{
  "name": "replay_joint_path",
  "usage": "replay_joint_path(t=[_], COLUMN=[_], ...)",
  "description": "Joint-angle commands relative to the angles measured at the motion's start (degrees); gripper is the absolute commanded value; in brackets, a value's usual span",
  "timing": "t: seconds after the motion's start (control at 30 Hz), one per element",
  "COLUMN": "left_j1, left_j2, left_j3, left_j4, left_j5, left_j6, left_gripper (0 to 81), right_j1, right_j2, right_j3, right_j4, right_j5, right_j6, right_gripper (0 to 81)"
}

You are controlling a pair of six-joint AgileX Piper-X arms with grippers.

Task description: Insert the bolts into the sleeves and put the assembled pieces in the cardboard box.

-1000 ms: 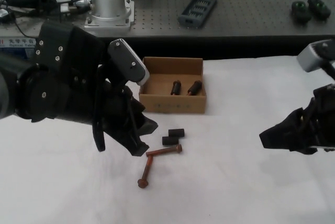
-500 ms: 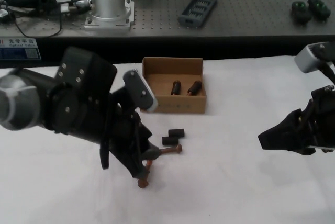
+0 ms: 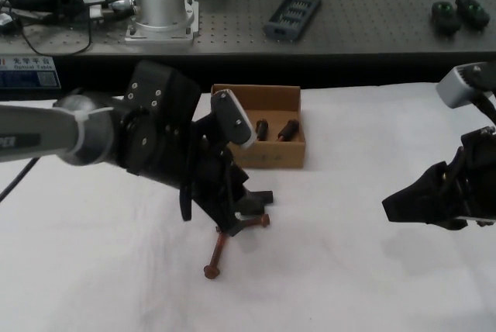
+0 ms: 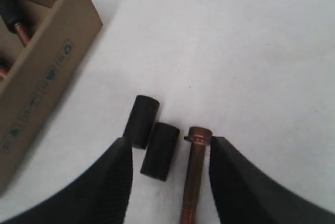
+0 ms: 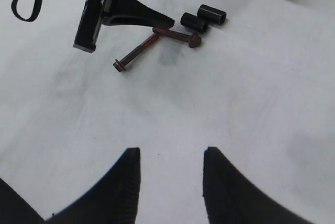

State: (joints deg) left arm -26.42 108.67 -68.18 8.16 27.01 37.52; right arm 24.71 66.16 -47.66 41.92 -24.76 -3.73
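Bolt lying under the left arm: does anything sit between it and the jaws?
Yes. A black sleeve lies beside the bolt, inside the open jaws' span, between the bolt and one jaw. On the bolt's other side nothing visible intervenes.

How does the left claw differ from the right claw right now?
The left claw is low near the cardboard box; the right claw hangs far from it over white cloth. The left claw straddles a sleeve and a bolt; the right claw straddles nothing. Both are open and empty.
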Motion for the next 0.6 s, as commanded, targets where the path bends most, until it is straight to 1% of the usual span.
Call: replay_joint_path(t=[0.0, 0.13, 0.3, 0.4, 0.57], left_j1=[-0.27, -0.27, -0.27, -0.27, -0.27], left_j2=[1.04, 1.39, 1.53, 1.52, 1.87], left_j3=[-2.06, -2.42, -2.42, -2.42, -2.42], left_j4=[2.77, 5.38, 7.19, 7.17, 7.17], left_j5=[1.81, 2.52, 5.90, 5.90, 5.90], left_j6=[0.69, 1.94, 2.35, 3.63, 3.64], left_gripper=[33.7, 33.7, 32.1, 30.3, 30.3], right_j1=[0.07, 0.07, 0.07, 0.07, 0.07], right_j2=[-0.23, -0.23, -0.23, -0.23, -0.23], right_j3=[0.03, 0.03, 0.03, 0.03, 0.03], right_j4=[-0.33, -0.33, -0.46, -0.77, -0.77], right_j5=[-0.60, -0.60, -0.62, -0.62, -0.62], right_j6=[-0.15, -0.15, -0.15, -0.15, -0.15], right_gripper=[30.1, 30.1, 30.1, 30.1, 30.1])
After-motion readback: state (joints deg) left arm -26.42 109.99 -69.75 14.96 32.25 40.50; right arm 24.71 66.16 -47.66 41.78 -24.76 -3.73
